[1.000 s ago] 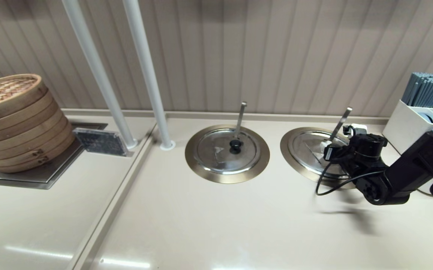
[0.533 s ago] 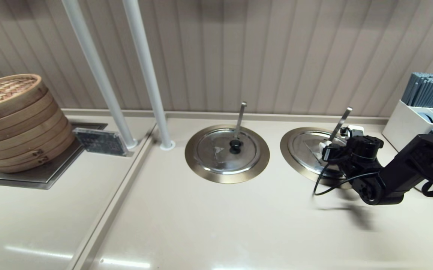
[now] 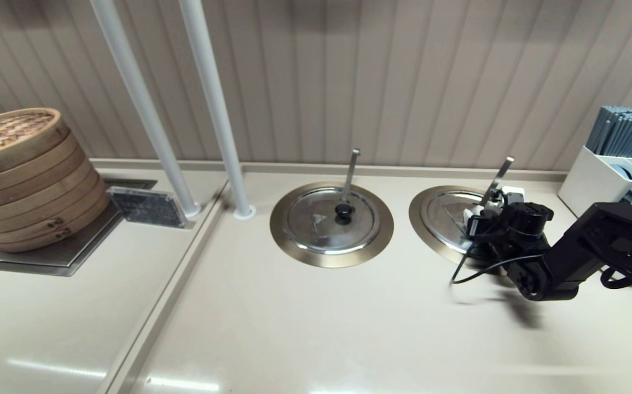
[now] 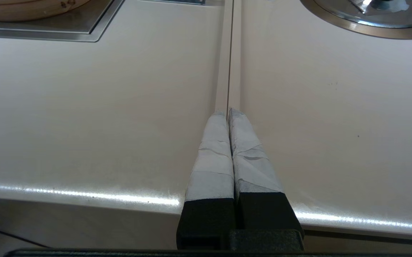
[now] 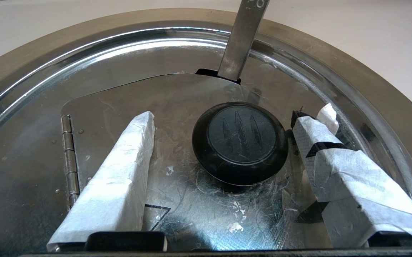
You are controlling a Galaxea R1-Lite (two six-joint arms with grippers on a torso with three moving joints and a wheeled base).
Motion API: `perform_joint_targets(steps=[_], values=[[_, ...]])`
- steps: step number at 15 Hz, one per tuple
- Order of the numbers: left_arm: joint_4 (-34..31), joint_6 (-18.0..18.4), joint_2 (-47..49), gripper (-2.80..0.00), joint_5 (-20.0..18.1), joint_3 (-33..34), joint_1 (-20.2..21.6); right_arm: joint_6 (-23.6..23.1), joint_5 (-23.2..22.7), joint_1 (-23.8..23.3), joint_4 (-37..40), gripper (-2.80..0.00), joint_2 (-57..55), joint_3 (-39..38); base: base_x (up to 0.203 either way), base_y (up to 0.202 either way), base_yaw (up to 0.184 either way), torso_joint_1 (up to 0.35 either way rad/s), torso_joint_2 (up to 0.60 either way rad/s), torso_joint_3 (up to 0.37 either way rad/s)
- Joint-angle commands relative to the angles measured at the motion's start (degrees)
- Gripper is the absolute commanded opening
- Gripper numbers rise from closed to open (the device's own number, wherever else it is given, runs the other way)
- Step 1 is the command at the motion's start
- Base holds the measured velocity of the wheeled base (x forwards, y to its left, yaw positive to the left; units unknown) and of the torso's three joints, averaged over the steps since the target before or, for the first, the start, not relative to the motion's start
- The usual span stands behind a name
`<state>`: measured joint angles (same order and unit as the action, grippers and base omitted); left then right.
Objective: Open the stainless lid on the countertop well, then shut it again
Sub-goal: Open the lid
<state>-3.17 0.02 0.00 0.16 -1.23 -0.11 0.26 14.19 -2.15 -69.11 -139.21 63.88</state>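
Observation:
The stainless lid (image 3: pixel 446 216) with the large wedge panel lies flat on the right countertop well, whose bronze rim (image 3: pixel 417 219) shows around it. My right gripper (image 3: pixel 484 218) is over this lid, open. In the right wrist view its taped fingers (image 5: pixel 120 171) stand on either side of the black knob (image 5: pixel 240 141), apart from it, and the gripper (image 5: pixel 227 119) is close above the hinged panel (image 5: pixel 127 103). A ladle handle (image 5: pixel 243 39) rises through the lid's notch behind the knob. My left gripper (image 4: pixel 228 112) is shut and empty near the counter's front edge, over a seam.
The twin lid (image 3: pixel 331 220) with a small triangle and its own ladle handle (image 3: pixel 352 167) is to the left. Two white poles (image 3: pixel 214 109) stand to the left of it. Bamboo steamers (image 3: pixel 20 175) are at far left; a white utensil holder (image 3: pixel 600 180) is at far right.
My right arm has shifted left and lower over the right lid, bringing its fingers down around the knob. The lid has not moved.

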Motion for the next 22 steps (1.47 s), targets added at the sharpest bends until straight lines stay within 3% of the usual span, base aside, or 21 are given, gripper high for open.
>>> perform_joint_targets(steps=[1, 22], values=[[0.01, 0.06, 0.0, -2.8, 0.02, 0.0, 0.02, -0.09, 0.05, -0.05, -0.4, 0.0, -0.8, 0.17, 0.0, 0.0, 0.0, 0.0, 0.0, 0.0], [-0.06, -0.02, 0.0, -2.8, 0.02, 0.0, 0.02, -0.44, 1.02, 1.09, -2.25, 0.0, 0.62, 1.09, 0.0, 0.0, 0.0, 0.0, 0.0, 0.0]])
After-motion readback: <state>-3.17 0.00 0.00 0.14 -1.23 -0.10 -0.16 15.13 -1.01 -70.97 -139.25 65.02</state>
